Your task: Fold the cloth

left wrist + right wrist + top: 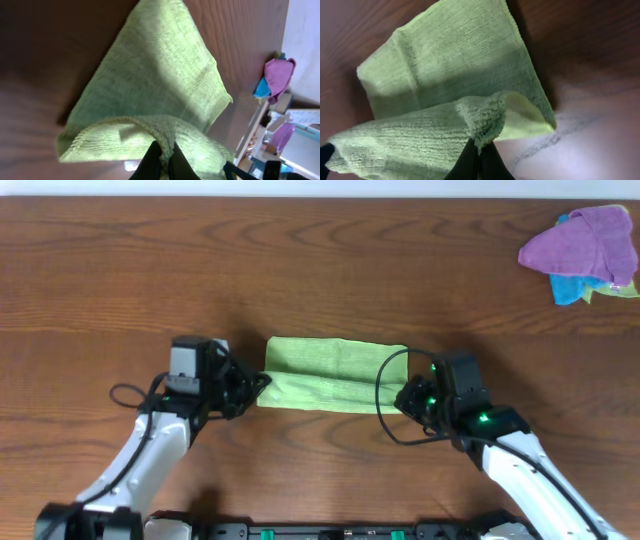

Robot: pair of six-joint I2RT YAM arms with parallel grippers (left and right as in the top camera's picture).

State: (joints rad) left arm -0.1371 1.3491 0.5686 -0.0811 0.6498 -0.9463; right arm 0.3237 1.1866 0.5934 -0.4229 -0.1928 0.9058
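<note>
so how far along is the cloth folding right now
Done: both near corners of the green cloth are picked up, with the near edge lifted and curling over the rest. In hand: the left gripper and right gripper are pinched shut on those corners, mid-fold. Left: lay that edge flat on the far side and let go; no finished fold lies flat yet.

The bottom edge of each wrist view cuts off my left gripper (162, 159) and right gripper (479, 159), leaving only fingertips pinched on the green cloth (160, 80). From overhead, those fingertips show at the cloth's edges. The clutter (280, 145) in the left wrist view includes a purple cloth and a blue cloth.
</note>
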